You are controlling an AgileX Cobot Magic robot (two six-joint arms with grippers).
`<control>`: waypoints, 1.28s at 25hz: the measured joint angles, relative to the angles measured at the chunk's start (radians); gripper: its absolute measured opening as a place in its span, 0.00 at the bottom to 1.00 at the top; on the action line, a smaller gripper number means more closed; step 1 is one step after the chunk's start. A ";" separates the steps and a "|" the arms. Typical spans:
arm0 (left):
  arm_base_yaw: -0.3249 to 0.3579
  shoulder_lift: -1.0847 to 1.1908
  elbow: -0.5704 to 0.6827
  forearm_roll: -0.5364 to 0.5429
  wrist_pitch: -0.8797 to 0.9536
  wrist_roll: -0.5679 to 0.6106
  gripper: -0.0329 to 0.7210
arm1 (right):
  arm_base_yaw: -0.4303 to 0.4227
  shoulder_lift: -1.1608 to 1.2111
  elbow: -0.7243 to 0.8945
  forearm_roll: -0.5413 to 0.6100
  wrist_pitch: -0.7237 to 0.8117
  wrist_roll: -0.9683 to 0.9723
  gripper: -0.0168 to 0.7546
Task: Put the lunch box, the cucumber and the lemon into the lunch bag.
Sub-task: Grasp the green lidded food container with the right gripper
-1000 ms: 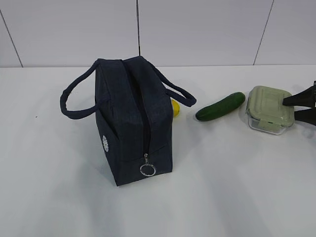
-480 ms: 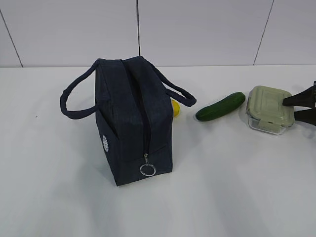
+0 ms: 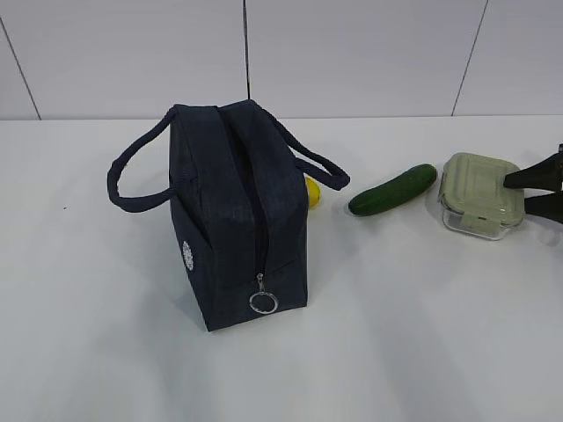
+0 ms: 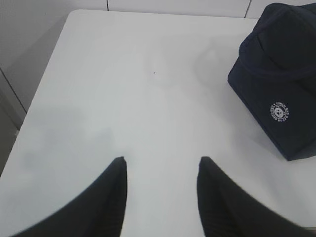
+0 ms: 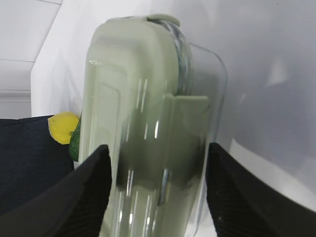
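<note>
The navy lunch bag (image 3: 237, 211) stands left of centre, zipper open, ring pull (image 3: 263, 301) at its near end. The lemon (image 3: 311, 192) peeks out behind the bag's right side. The cucumber (image 3: 392, 190) lies right of it. The lunch box (image 3: 475, 193) with its sage-green lid sits at the far right. My right gripper (image 3: 515, 192) is part shut, one finger over the lid and one beside the box's right edge; in the right wrist view (image 5: 159, 148) the box (image 5: 143, 89) fills the gap between the fingers. My left gripper (image 4: 160, 160) is open and empty over bare table, left of the bag (image 4: 276, 84).
The white table (image 3: 422, 334) ends at a white panelled wall behind. The bag's two loop handles (image 3: 132, 189) hang out to either side. The table's left edge (image 4: 49, 64) shows in the left wrist view. The lemon (image 5: 63, 127) and cucumber tip (image 5: 75, 143) show beyond the box.
</note>
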 joint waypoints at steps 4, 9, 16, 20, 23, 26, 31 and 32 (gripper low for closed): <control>0.000 0.000 0.000 0.000 0.000 0.000 0.49 | 0.000 0.000 0.000 0.004 0.000 0.000 0.61; 0.000 0.000 0.000 0.000 0.000 0.002 0.50 | 0.000 0.000 0.000 0.006 0.000 0.000 0.61; 0.000 0.000 0.000 0.000 0.000 0.002 0.50 | 0.000 0.000 0.000 0.006 0.000 0.000 0.57; 0.000 0.000 0.000 0.000 0.000 0.002 0.50 | 0.000 0.000 0.000 0.008 0.000 0.000 0.52; 0.000 0.000 0.000 0.000 0.000 0.002 0.50 | 0.000 0.000 0.000 0.011 0.000 0.000 0.51; 0.000 0.000 0.000 0.000 0.000 0.002 0.50 | 0.000 0.000 0.000 0.013 0.000 0.000 0.51; 0.000 0.000 0.000 0.000 0.000 0.002 0.50 | 0.000 0.000 0.000 0.013 0.000 0.000 0.51; 0.000 0.000 0.000 0.000 0.000 0.002 0.50 | 0.000 0.000 0.000 0.013 0.000 0.000 0.51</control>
